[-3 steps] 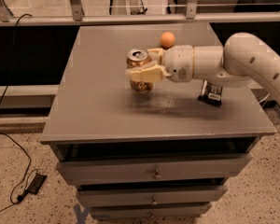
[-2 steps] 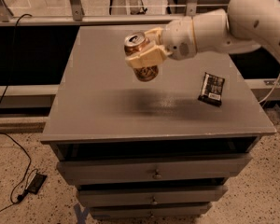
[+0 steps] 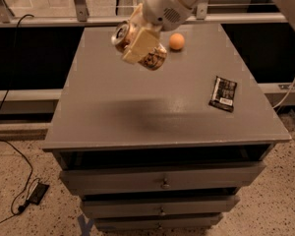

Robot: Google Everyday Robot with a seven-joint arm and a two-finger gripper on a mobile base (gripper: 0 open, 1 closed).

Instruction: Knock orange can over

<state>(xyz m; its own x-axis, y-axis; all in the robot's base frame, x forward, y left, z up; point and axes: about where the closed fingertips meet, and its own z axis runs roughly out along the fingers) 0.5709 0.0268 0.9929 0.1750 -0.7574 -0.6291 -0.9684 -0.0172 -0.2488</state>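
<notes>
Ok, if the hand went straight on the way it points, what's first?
Probably bare tabletop at the left; the hand, shut on the orange can, points down-left above it. Depth unclear.

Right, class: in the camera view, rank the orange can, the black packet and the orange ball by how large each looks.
1. orange can, held above the table in the tool, so nearness may inflate it.
2. black packet.
3. orange ball.

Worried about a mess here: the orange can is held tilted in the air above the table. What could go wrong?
The tool, shut on the orange can above the back of the table, holds it tilted well off the surface. Released there, it could drop hard, roll into the orange ball, or go off the edge.
</notes>
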